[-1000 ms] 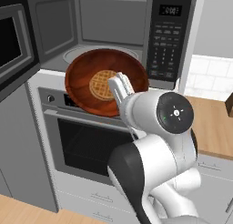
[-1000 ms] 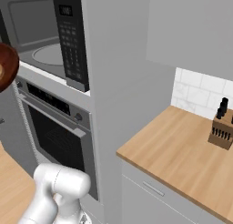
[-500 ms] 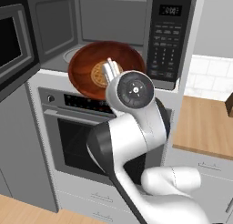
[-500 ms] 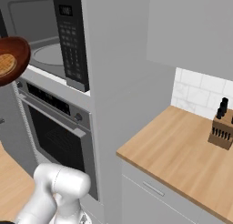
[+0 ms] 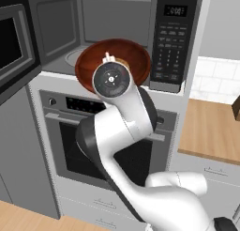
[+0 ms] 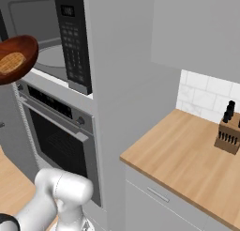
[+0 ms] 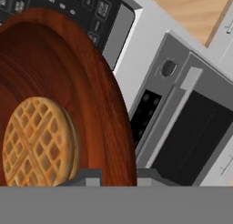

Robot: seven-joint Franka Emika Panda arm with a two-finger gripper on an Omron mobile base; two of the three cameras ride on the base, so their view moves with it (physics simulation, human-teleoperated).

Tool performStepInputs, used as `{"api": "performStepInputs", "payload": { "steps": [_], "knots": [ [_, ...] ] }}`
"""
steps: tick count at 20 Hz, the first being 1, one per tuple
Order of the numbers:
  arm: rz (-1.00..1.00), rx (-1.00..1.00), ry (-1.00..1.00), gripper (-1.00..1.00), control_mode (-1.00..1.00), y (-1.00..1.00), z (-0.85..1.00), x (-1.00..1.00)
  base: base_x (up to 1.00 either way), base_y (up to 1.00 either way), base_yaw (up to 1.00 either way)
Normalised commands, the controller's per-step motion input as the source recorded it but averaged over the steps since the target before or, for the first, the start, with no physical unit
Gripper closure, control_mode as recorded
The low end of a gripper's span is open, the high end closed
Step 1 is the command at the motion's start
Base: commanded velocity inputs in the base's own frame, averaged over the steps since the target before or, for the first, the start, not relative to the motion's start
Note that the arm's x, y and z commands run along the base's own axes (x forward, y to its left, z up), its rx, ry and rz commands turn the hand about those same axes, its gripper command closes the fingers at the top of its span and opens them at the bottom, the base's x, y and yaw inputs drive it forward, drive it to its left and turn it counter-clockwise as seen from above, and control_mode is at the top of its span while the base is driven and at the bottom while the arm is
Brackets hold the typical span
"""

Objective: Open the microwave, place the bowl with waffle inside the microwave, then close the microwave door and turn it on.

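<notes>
The microwave (image 5: 112, 19) stands open, and the microwave door (image 5: 14, 42) is swung out to the left. The reddish-brown bowl (image 5: 133, 54) hangs tilted in front of the cavity mouth, above the glass turntable (image 5: 74, 56), with my wrist covering its lower part. In the right base view the bowl (image 6: 21, 49) carries the waffle (image 6: 10, 63) just left of the keypad (image 6: 72, 37). The hand view has the gripper (image 7: 119, 178) shut on the rim of the bowl (image 7: 68, 68), with the waffle (image 7: 38, 141) lying against its lower side.
A steel wall oven (image 5: 93, 145) with a bar handle sits directly below the microwave. To the right is a wooden counter (image 6: 187, 164) with a knife block (image 6: 227, 131) and a white tiled wall behind. A grey cabinet column (image 6: 117, 84) separates the two.
The arm has carried the bowl up and forward toward the open cavity. My wrist has swung left in front of it. The grip is unchanged.
</notes>
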Motion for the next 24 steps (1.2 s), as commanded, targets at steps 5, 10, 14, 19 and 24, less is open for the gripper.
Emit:
{"api": "performStepInputs", "payload": {
  "steps": [5,10,14,19,24],
  "knots": [
    [-0.05,0.0,0.0,1.0,-1.0,-0.01,0.0,0.0,0.0,0.0,0.0],
    [-0.08,0.0,0.0,1.0,-1.0,0.0,0.0,0.26,0.0,0.0,0.0],
    [-0.09,0.0,0.0,1.0,-1.0,0.0,0.0,0.38,0.0,0.0,0.0],
    [-0.07,0.0,0.0,1.0,-1.0,0.0,0.05,0.32,0.0,0.0,0.0],
    [-0.01,0.0,0.0,1.0,-1.0,0.0,0.0,0.06,0.0,0.0,0.0]
  ]
}}
